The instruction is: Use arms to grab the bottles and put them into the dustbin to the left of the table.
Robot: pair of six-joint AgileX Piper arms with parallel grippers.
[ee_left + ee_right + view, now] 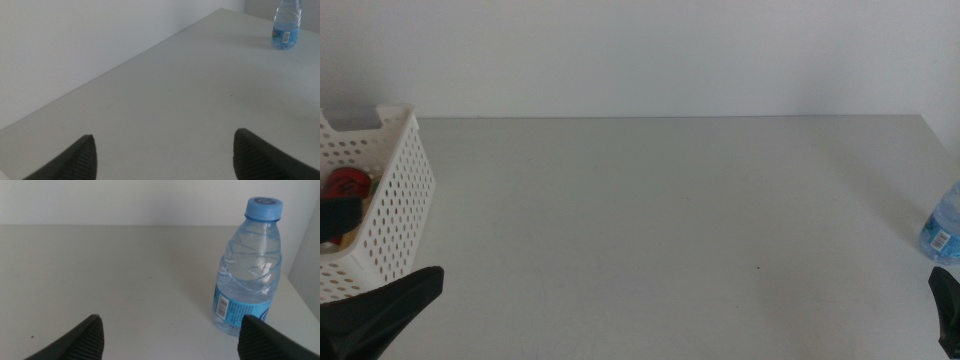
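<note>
On the grey table [660,220], the white dustbin [395,200] holding a red can [348,183] sits just beyond the left gripper [164,152], the water bottle [248,270] upright just ahead of the right gripper [170,337], both spread wide and empty.

My left end effector [162,152] waited with jaws spread wide; my right end effector [170,335] did likewise.
</note>
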